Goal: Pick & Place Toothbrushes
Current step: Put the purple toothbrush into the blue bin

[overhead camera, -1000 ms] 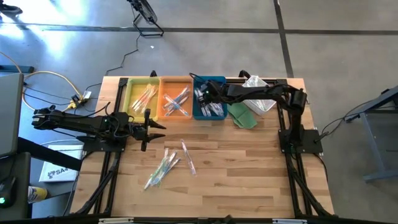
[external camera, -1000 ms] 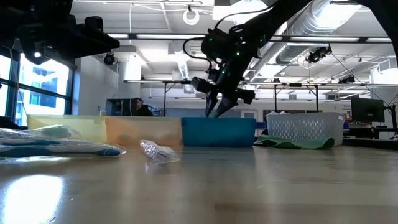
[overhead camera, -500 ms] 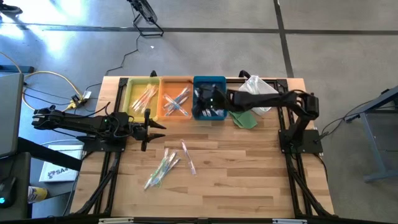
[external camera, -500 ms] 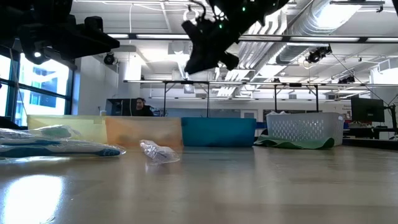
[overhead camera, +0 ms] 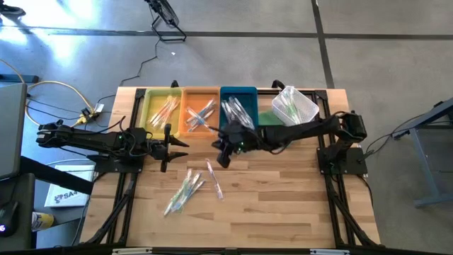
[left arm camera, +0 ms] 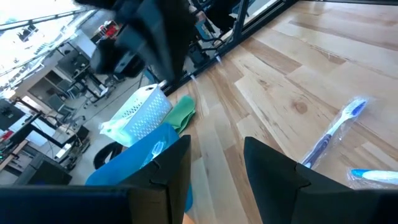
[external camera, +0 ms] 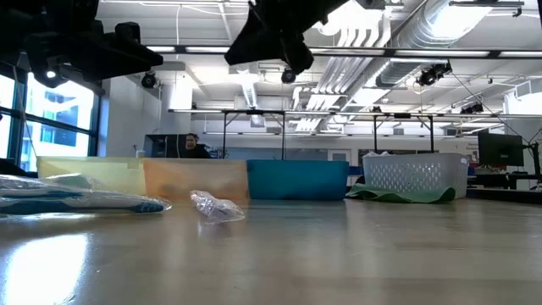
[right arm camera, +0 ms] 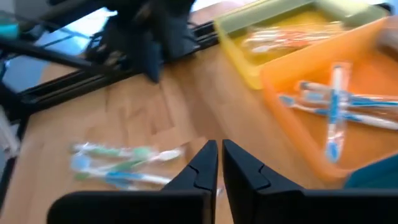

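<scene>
Retreat is what you see: the right gripper (overhead camera: 221,157), fingers nearly touching and apparently empty, has swung from the blue plastic tray (overhead camera: 238,94) toward the loose wrapped toothbrushes (overhead camera: 185,190), while the left gripper (overhead camera: 170,145) waits spread.

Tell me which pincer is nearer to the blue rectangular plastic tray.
Right. The right pincer hangs just in front of the blue rectangular plastic tray, over the table. The left pincer waits farther away, in front of the yellow tray.
</scene>
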`<action>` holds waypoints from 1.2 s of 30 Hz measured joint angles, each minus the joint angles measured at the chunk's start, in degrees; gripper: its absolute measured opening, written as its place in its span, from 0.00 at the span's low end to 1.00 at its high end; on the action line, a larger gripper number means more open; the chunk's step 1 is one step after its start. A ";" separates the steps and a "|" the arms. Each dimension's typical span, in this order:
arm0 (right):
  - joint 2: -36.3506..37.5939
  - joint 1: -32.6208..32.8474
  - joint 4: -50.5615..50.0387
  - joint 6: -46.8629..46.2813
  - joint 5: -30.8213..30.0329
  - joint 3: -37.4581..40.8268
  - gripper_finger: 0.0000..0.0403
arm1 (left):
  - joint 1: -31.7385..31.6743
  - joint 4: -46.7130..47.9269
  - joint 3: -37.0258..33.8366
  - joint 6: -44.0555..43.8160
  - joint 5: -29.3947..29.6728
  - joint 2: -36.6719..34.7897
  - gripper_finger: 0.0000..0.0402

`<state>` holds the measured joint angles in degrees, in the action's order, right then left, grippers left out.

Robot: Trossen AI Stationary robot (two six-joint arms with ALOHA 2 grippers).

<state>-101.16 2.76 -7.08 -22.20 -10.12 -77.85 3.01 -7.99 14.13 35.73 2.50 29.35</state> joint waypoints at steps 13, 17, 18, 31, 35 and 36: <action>0.00 9.86 -6.62 2.51 -16.50 0.00 0.01 | 0.00 0.44 0.00 -5.93 0.00 0.01 0.36; -0.06 10.01 -9.35 1.05 -16.64 0.00 0.01 | 0.00 0.44 0.00 -4.24 0.00 0.01 0.36; -0.07 9.99 -9.59 1.04 -16.76 0.00 0.01 | 0.00 0.44 0.00 -4.22 0.00 0.01 0.36; 3.33 8.61 -0.66 5.13 -13.66 7.22 0.01 | 0.00 1.04 -0.02 -6.83 -0.38 0.01 0.36; 8.19 7.61 13.41 4.56 -9.84 18.19 0.01 | 0.00 0.98 0.00 -7.98 -0.46 0.01 0.36; 9.60 7.58 16.46 4.50 -9.36 20.98 0.01 | 0.00 1.00 -0.02 -7.96 -0.44 0.01 0.36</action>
<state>-91.57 10.34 9.37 -17.69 -19.48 -56.86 3.01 -6.99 14.11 27.77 2.06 29.36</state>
